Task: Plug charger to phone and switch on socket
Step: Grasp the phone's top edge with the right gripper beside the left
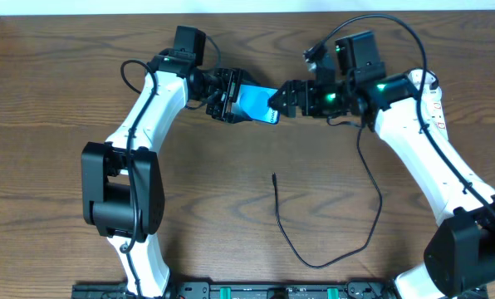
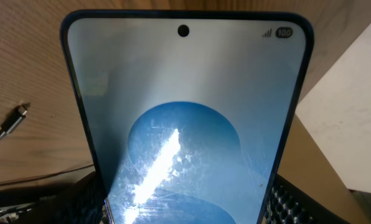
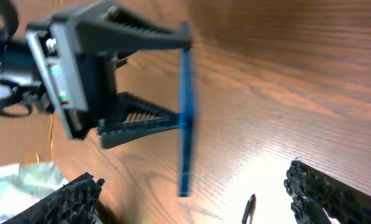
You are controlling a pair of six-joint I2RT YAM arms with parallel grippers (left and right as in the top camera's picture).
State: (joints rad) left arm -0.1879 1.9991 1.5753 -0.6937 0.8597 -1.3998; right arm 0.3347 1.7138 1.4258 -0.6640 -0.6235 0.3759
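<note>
My left gripper (image 1: 231,95) is shut on the phone (image 1: 254,104) and holds it off the table at the back middle. The phone's blue screen fills the left wrist view (image 2: 185,112), with my left fingers (image 2: 185,210) at its two sides. In the right wrist view the phone (image 3: 185,106) shows edge-on in the left gripper (image 3: 180,81). My right gripper (image 1: 279,100) is open, its fingers (image 3: 198,202) wide apart just short of the phone's free end. The charger cable (image 1: 291,245) lies on the table, its plug tip (image 1: 274,176) (image 3: 250,208) (image 2: 18,115) free. The white socket strip is at the back right, behind my right arm.
The wooden table (image 1: 81,100) ends at a white strip along the back. A black rail (image 1: 247,291) runs along the front edge. The charger cable loops from the middle to the right under my right arm. Something white and crumpled (image 3: 11,180) shows at the lower left of the right wrist view.
</note>
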